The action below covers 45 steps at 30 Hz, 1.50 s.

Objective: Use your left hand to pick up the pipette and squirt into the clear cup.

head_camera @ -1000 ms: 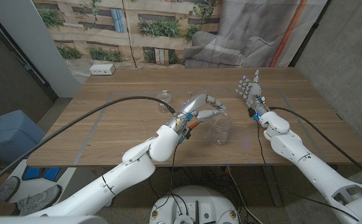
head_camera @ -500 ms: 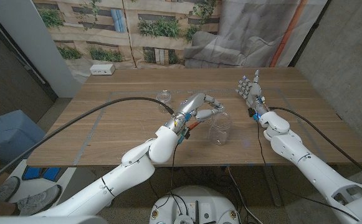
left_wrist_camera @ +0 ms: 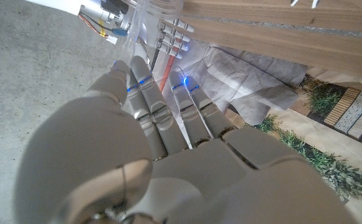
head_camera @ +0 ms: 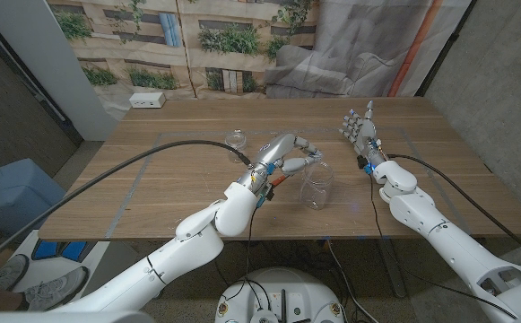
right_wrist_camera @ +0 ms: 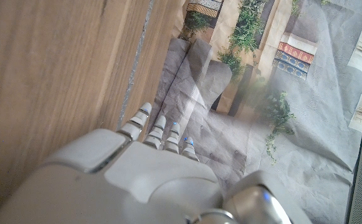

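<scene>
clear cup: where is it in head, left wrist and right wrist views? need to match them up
Head view: clear cup stands at table centre, just beyond the left hand, whose fingers arch over its rim.
Left wrist view: the clear cup is at the picture's top, past the left hand's fingertips.
Right wrist view: I can't make out the cup here.
Shared landmark: the wooden table.

A matt, grained wooden table (head_camera: 170, 170) carries a clear, glossy plastic cup (head_camera: 317, 187), both robot hands, left (head_camera: 282, 154) and right (head_camera: 359, 127), are smooth grey-white plastic, and crumpled grey cloth (head_camera: 332, 54) hangs behind.
</scene>
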Available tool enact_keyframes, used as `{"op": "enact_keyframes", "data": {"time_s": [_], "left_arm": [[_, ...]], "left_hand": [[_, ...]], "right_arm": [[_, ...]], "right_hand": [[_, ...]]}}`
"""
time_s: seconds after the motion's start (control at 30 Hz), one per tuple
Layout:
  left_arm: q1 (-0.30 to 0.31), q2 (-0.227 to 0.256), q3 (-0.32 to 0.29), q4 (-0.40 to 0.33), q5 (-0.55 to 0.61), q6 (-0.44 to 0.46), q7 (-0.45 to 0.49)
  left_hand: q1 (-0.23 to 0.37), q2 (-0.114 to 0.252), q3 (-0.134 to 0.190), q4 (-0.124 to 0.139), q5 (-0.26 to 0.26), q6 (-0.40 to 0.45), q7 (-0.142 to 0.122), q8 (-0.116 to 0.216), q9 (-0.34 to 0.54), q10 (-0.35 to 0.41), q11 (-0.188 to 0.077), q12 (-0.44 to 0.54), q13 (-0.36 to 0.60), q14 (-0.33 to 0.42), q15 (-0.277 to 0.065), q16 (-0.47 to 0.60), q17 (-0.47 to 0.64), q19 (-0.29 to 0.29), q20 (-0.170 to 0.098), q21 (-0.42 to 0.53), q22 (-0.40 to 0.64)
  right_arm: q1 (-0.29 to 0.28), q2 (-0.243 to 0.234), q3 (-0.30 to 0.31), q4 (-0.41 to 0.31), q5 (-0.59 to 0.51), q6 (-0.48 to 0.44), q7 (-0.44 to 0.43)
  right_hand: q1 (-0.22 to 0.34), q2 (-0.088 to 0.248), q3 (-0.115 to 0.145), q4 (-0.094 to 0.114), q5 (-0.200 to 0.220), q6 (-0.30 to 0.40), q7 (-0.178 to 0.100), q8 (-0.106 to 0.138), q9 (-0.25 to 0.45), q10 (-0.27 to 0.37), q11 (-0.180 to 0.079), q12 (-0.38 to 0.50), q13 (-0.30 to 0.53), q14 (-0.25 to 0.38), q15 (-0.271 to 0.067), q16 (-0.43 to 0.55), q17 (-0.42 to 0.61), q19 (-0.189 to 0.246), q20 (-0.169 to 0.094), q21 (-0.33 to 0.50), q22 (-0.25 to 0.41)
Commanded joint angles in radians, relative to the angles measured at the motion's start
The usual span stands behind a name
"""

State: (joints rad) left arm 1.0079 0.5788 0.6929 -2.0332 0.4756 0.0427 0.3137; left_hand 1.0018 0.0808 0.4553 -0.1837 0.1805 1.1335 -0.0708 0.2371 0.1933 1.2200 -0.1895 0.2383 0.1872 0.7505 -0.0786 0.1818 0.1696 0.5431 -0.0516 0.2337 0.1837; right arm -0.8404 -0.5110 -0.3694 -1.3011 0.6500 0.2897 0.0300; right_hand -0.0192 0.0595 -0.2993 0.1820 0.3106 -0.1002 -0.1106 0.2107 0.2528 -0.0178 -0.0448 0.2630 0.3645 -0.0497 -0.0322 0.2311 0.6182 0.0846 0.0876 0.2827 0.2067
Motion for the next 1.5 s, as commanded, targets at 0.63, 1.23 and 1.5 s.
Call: {"op": "enact_keyframes", "data": {"time_s": [0.63, 1.23, 1.5], "left_arm": [[-0.009, 0.0, -0.002, 0.002, -0.021, 0.011, -0.031], [-0.027, -0.011, 0.006, -0.007, -0.046, 0.068, -0.062], [-0.032, -0.007, 0.008, -0.014, -0.056, 0.068, -0.065]], "left_hand": [[-0.036, -0.035, -0.031, 0.018, -0.006, -0.05, 0.001, -0.028, 0.003, -0.046, -0.024, -0.038, 0.001, -0.022, -0.136, -0.011, -0.004, -0.001, -0.03, 0.002, 0.005], [-0.064, -0.045, -0.041, 0.025, -0.004, -0.071, 0.003, -0.037, 0.003, -0.067, -0.023, -0.044, 0.002, -0.03, -0.132, -0.013, -0.006, -0.008, -0.023, -0.001, 0.005], [-0.08, -0.049, -0.044, 0.029, -0.003, -0.08, 0.006, -0.04, 0.003, -0.079, -0.023, -0.046, 0.002, -0.034, -0.129, -0.014, -0.006, -0.009, -0.021, -0.001, 0.005]], "right_arm": [[0.0, 0.0, 0.0, 0.0, 0.0, -0.001, 0.0], [0.0, 0.0, 0.0, 0.0, 0.0, 0.0, 0.0], [0.0, 0.0, 0.0, 0.0, 0.0, 0.0, 0.0]], "right_hand": [[0.0, 0.058, -0.007, 0.001, 0.005, 0.003, -0.009, 0.007, 0.002, -0.002, -0.006, 0.003, 0.001, -0.007, -0.083, 0.006, 0.005, 0.003, 0.0, 0.006, 0.005], [0.0, 0.058, -0.007, 0.001, 0.005, 0.002, -0.01, 0.006, 0.002, 0.002, -0.004, 0.005, 0.001, -0.008, -0.082, 0.006, 0.005, 0.003, 0.0, 0.006, 0.005], [0.0, 0.058, -0.007, 0.001, 0.005, 0.003, -0.01, 0.007, 0.002, 0.001, -0.004, 0.004, 0.001, -0.007, -0.083, 0.006, 0.005, 0.004, -0.001, 0.007, 0.005]]}}
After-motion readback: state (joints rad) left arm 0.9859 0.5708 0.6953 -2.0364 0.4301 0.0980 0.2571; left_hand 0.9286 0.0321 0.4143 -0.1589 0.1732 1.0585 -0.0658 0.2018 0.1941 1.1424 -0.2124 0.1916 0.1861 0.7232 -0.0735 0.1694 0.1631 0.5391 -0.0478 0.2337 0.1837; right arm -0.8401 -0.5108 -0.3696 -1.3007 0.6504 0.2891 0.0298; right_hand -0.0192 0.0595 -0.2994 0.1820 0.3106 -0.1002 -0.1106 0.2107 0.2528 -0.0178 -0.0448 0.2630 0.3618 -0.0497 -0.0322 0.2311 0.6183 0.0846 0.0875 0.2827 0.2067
